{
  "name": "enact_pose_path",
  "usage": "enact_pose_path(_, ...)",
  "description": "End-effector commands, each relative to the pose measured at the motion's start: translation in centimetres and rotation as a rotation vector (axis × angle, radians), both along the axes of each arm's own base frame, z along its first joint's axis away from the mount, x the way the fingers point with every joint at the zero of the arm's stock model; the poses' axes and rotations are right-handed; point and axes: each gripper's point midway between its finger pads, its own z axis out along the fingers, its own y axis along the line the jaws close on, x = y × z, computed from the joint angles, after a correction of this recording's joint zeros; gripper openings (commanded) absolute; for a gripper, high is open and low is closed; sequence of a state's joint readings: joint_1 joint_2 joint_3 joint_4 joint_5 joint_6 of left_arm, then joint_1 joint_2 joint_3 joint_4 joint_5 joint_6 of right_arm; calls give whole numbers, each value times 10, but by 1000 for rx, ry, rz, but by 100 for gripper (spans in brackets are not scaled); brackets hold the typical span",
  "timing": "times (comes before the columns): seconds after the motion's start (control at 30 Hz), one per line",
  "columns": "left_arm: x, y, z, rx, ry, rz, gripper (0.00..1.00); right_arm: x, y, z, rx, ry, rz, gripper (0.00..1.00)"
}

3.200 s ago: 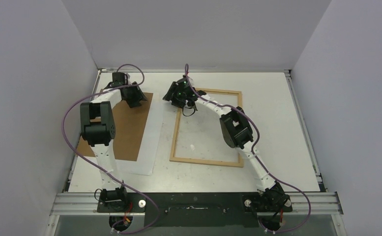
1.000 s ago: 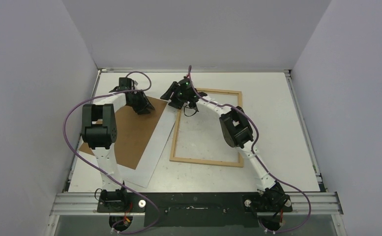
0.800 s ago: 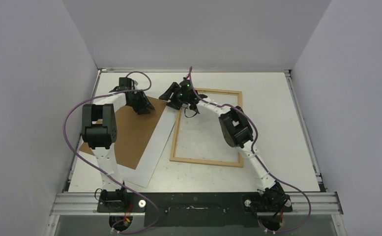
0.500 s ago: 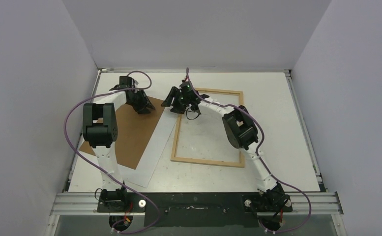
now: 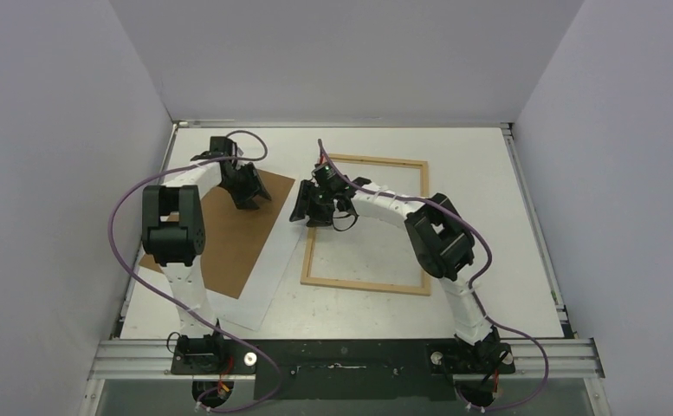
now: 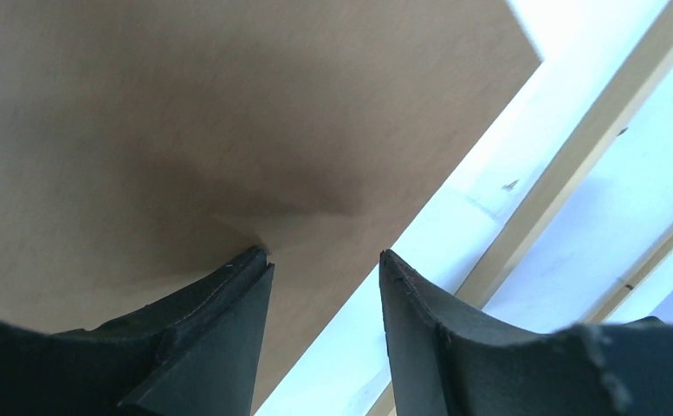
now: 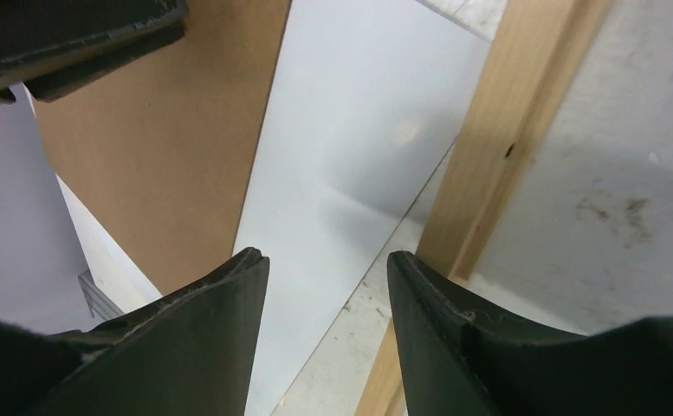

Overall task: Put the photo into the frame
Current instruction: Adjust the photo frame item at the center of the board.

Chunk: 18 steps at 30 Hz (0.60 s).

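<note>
Two flat pieces lie stacked on the table [image 5: 488,217], left of the frame [image 7: 523,113]. The brown backing panel [image 6: 185,113] rests on the photo [image 7: 350,156], which lies white side up, so only a strip of it shows along the panel's right and near edges. That strip reaches the frame's left wooden side, though we cannot tell whether it overlaps the wood. We judge the panel has to be held or slid aside before the photo can be freed, which would explain both arms crowding this seam. The left gripper [image 6: 324,255] hangs over the panel near its right edge, jaws parted with nothing between them, one fingertip seemingly resting on the board. The right gripper [image 7: 326,256] hovers above the exposed photo strip just beside the frame, jaws likewise apart and empty.
</note>
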State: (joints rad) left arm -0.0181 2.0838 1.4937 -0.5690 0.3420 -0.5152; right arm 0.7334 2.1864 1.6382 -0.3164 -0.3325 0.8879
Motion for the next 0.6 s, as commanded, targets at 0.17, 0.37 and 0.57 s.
enact_pose_path(0.17,-49,22,12,114,34,16,48,-28,46,26,95,-4,-6,42)
enact_pose_path(0.37,-42,30,36,147,-40,28,58,-31,39,14,1,9,-110,46)
enact_pose_path(0.57,-49,29,34,141,-28,9,64,-43,11,-5,-139,52,-191,60)
